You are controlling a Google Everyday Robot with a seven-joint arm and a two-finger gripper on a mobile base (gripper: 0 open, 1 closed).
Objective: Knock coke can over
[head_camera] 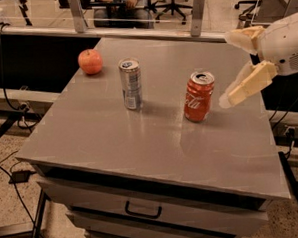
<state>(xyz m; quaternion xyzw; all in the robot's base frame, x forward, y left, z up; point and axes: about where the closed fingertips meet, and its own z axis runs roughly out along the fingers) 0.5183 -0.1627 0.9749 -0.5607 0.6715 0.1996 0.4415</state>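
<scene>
The coke can point(198, 96) is red-orange with white script and a silver top. It stands upright on the grey table point(140, 141), right of centre. My gripper point(225, 69) hovers at the right edge of the view, just right of the can and apart from it. It is open and empty. One cream finger point(248, 82) slants down toward the can's right side. The other finger point(241, 37) sits higher, above and behind.
A taller silver-blue can point(130, 84) stands upright left of the coke can. A red apple point(90, 61) lies at the table's far left corner. Drawers with a handle point(142, 211) are under the tabletop. Cables lie on the floor at the left.
</scene>
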